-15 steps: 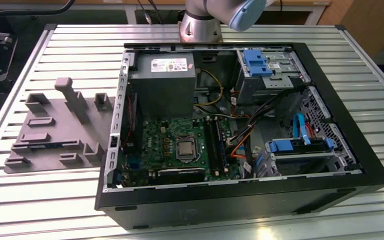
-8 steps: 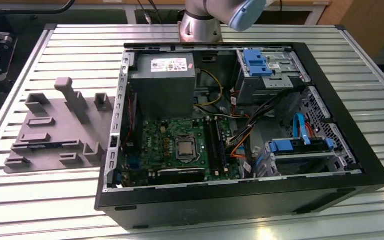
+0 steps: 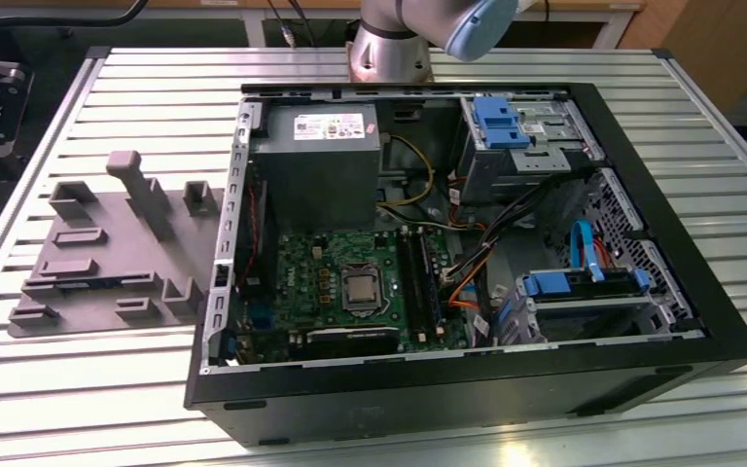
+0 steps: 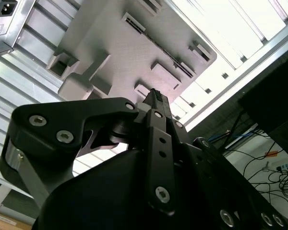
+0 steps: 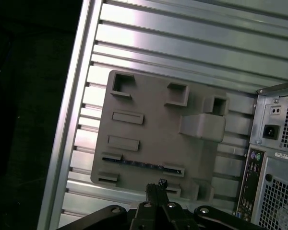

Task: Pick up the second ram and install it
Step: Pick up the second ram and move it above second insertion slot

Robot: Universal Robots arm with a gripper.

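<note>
The second ram [image 5: 143,164] shows as a thin dark strip standing on edge in a long slot of the grey holder block [image 5: 153,129]. My gripper [image 5: 156,185] hangs well above that block, close to the slot's side, with its fingers shut together and nothing between them. In the second wrist view the gripper [image 4: 156,96] points at the same block [image 4: 115,52] from a distance. The open computer case [image 3: 478,394] lies at the exterior view's right of the grey block [image 3: 101,263]. Inside is the green motherboard [image 3: 328,282] with its long black sockets [image 3: 415,277].
A tall post [image 5: 201,127] rises from the holder block on the side near the case. The case's back panel [image 5: 278,158] stands beside the block. Inside the case are a power supply [image 3: 315,161], cables [image 3: 478,263] and blue drive brackets [image 3: 582,284]. Everything rests on a slatted metal table [image 5: 182,38].
</note>
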